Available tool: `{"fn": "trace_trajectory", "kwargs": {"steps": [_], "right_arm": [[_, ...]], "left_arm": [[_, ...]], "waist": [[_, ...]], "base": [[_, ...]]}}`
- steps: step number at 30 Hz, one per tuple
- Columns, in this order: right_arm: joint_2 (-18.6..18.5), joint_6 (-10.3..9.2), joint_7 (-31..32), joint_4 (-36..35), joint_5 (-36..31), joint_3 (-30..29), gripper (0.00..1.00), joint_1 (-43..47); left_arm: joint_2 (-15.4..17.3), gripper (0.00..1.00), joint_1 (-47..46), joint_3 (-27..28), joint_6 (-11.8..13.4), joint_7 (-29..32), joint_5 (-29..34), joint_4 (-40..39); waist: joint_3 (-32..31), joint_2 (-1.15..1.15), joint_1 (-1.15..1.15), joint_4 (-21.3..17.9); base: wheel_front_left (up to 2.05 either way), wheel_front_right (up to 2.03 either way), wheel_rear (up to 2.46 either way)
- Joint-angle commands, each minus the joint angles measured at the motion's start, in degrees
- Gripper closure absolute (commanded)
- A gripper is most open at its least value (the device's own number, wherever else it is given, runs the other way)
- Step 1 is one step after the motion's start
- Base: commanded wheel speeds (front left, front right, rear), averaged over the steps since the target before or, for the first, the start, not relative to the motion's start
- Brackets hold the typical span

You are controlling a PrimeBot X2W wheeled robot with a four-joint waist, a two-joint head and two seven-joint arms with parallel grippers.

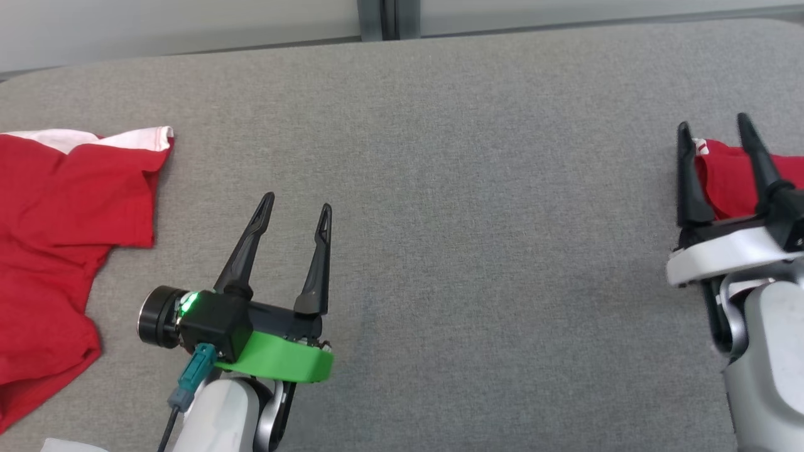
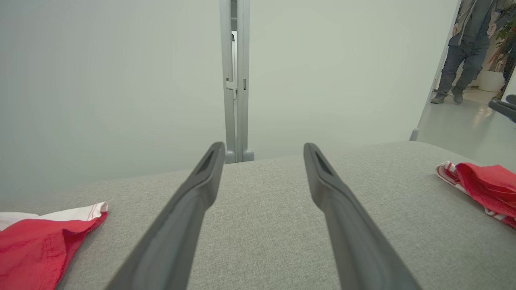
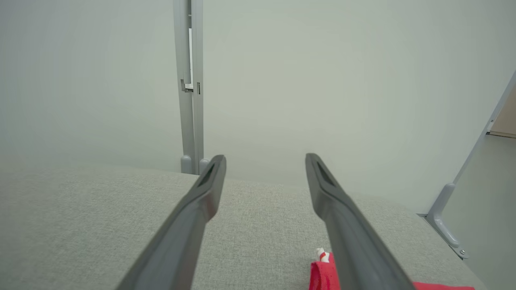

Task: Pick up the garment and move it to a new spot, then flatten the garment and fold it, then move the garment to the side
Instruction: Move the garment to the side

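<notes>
A small bundled red garment (image 1: 732, 182) with white trim lies at the right edge of the grey padded table (image 1: 440, 188). It also shows in the left wrist view as the red garment (image 2: 487, 185), and its corner (image 3: 320, 276) sits low in the right wrist view. My right gripper (image 1: 714, 121) stands open over its near-left end, fingers (image 3: 342, 225) apart with nothing clamped between them. My left gripper (image 1: 298, 202) is open above bare table, fingers (image 2: 185, 213) empty. A larger rumpled red garment (image 1: 56, 238) with a white edge lies at the far left.
A pale partition wall with a grey post (image 2: 235, 80) runs behind the table's far edge. A person (image 2: 463, 48) stands on the floor beyond the table's right end. The rumpled red cloth (image 2: 36, 245) lies just left of my left fingers.
</notes>
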Motion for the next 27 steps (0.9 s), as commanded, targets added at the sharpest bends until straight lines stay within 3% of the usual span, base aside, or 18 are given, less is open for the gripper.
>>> {"fn": "trace_trajectory", "kwargs": {"steps": [1,12,27], "right_arm": [[0.8,-0.11,-0.2,-1.1,0.9,0.5,0.00,2.0],[8.6,-0.10,-0.2,-9.5,4.4,2.1,0.00,13.1],[9.4,-0.10,-0.2,-11.4,6.3,3.0,0.00,16.4]], "left_arm": [[0.0,0.00,1.2,0.2,0.6,0.0,-0.6,0.3],[0.0,0.00,6.6,1.6,2.6,0.0,-2.7,4.2],[0.0,0.00,8.5,1.7,3.5,0.0,-3.9,4.3]], "waist": [[-3.4,0.00,0.00,2.6],[-8.1,0.00,0.00,3.2],[-8.3,0.00,0.00,1.5]], "base": [[0.00,0.00,0.00],[0.00,0.00,0.00],[0.00,0.00,0.00]]}}
